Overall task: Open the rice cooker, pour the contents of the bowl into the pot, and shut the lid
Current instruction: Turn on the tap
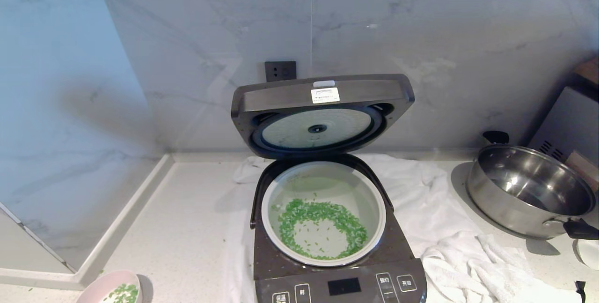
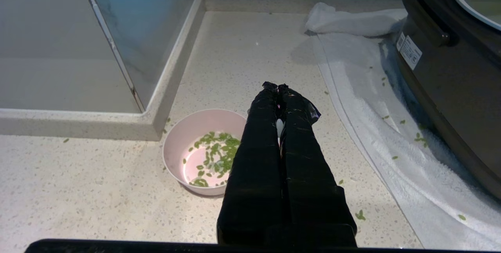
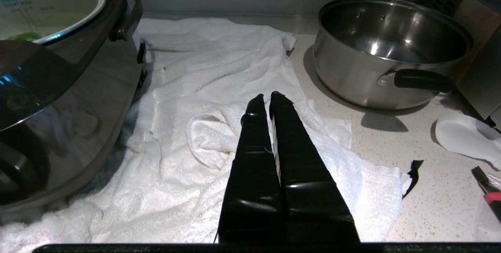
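The dark rice cooker (image 1: 339, 279) stands in front of me with its lid (image 1: 323, 113) swung up against the wall, white disc facing me. Green contents (image 1: 323, 228) lie in a ring on the floor of its white pot (image 1: 374, 200). The pale pink bowl (image 1: 100, 284) sits on the counter at the near left with some green bits (image 2: 213, 155) still inside. My left gripper (image 2: 277, 87) hangs shut and empty above the counter just beside the bowl (image 2: 188, 131). My right gripper (image 3: 265, 97) is shut, empty, over the white towel (image 3: 203, 88) right of the cooker (image 3: 70, 100).
A steel pot (image 1: 529, 190) with black handles stands at the right, a metal appliance behind it. The white towel (image 1: 449, 228) spreads under and right of the cooker. Loose green bits (image 2: 420, 139) dot the counter and towel. A raised ledge (image 2: 78, 122) and wall panel border the left.
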Robot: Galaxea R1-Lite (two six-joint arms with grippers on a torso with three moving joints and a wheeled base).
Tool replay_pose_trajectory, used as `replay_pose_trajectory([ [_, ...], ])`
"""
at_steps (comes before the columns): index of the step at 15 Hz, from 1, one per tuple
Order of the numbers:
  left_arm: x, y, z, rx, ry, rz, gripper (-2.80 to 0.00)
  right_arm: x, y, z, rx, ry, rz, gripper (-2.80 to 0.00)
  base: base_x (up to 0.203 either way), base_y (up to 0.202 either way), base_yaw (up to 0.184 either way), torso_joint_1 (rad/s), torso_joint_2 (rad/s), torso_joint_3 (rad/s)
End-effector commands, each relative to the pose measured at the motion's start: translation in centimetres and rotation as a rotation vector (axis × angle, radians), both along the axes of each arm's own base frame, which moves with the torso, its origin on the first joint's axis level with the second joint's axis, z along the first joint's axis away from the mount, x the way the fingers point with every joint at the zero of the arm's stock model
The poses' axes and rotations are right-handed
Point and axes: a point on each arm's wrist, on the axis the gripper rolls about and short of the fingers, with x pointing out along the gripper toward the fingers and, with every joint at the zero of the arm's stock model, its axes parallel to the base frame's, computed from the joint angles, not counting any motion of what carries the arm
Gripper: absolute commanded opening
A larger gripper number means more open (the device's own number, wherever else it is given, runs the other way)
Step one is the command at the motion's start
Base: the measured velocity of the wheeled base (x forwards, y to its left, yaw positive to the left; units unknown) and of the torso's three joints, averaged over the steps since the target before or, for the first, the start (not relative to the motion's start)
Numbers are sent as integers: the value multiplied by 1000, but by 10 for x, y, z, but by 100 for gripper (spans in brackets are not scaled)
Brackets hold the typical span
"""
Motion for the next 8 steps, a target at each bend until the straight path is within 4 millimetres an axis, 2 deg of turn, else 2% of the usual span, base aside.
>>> replay_pose_trajectory([
  [1,0,0,0,-1,0,0,-280,0,0,0,0,2,1,-280,0,0,0,0,0,0],
  [5,0,0,0,-1,0,0,-280,0,0,0,0,2,0,-280,0,0,0,0,0,0],
  [8,0,0,0,-1,0,0,-280,0,0,-1,2,5,-5,-280,-164,0,-3,8,2,1],
])
